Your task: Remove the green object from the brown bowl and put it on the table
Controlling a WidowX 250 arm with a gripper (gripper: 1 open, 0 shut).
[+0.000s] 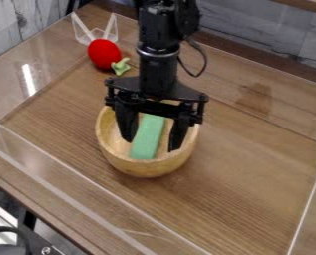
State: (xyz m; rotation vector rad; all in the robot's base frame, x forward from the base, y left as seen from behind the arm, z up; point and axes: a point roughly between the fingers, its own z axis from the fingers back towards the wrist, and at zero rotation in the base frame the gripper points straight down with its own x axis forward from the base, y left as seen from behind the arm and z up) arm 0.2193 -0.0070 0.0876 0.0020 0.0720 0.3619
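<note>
The flat, matte mid-green rectangular block (150, 136) is lying inside the round tan wooden bowl (118, 152) on the brown wood-grain table (253, 179). The black claw (154, 120) is hanging wide open, fingers straddling the block (probably light, rigid, not fragile); pinching across its narrow width looks best.

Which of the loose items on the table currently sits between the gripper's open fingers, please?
The green object in the brown bowl; the red toy lies far behind.
</note>
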